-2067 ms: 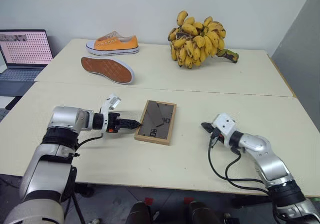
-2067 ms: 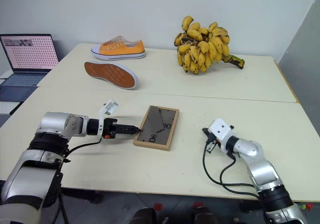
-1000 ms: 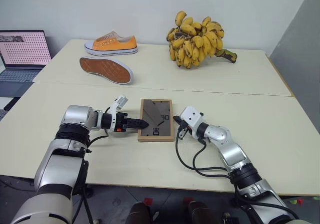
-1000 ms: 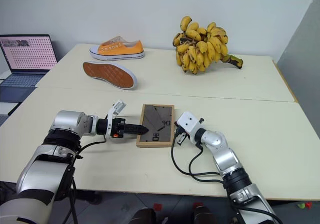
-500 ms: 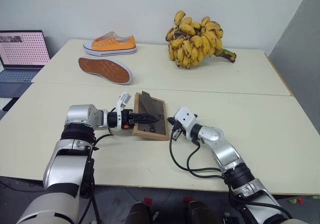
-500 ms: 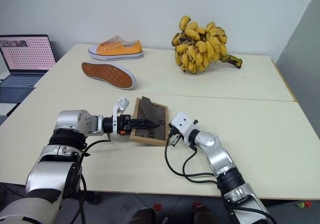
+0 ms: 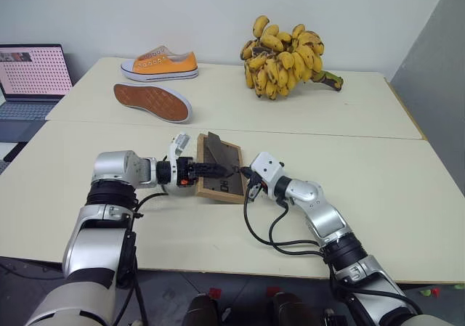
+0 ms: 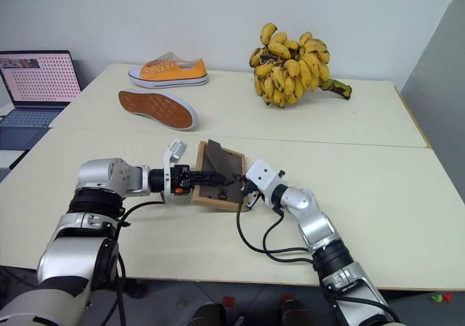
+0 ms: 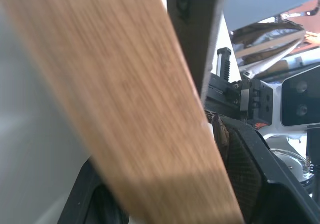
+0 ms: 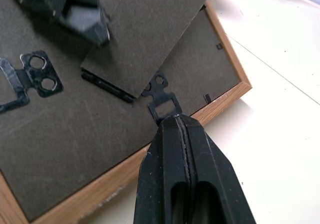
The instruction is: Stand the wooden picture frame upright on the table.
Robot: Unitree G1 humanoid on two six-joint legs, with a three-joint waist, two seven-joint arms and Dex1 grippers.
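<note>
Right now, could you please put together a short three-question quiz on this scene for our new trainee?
1. True or false: the wooden picture frame lies flat on the table.
2. What does the left gripper grip? A) the frame's left edge B) the orange shoe C) the bananas
3. Fill in: the right gripper, fingers ____, rests against the frame's dark backing.

Key:
1. False; its left edge is raised, backing up, easel stand swung out.
2. A
3. Shut
</note>
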